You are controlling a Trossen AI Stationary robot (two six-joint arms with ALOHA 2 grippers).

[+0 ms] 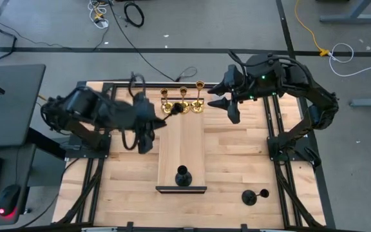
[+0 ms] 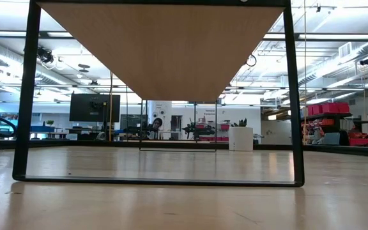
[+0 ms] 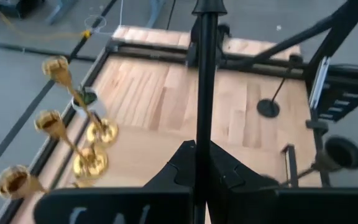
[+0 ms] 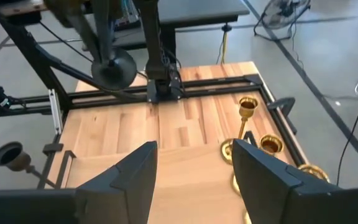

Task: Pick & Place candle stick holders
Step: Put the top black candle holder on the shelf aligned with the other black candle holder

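Left gripper (image 1: 158,120) is clamped on the thin stem of a black candle stick holder (image 3: 205,74), carried in the air just beside the three gold holders (image 1: 183,103) — these stand upright in a row at the far end of the raised wooden board (image 1: 182,145), near the table's back edge. In the left wrist view the black stem runs straight up between the closed fingers (image 3: 229,174), the held piece tilted rather than upright. Right gripper (image 1: 227,102) hovers just to the right of the gold row, jaws spread wide and holding nothing; its wrist view shows three gold cups past the parted fingers (image 4: 135,171). A second black holder (image 1: 183,175) stands upright at the board's near end. A third black holder (image 1: 255,195) stands upright on the table (image 1: 237,154) — toward the near right corner.
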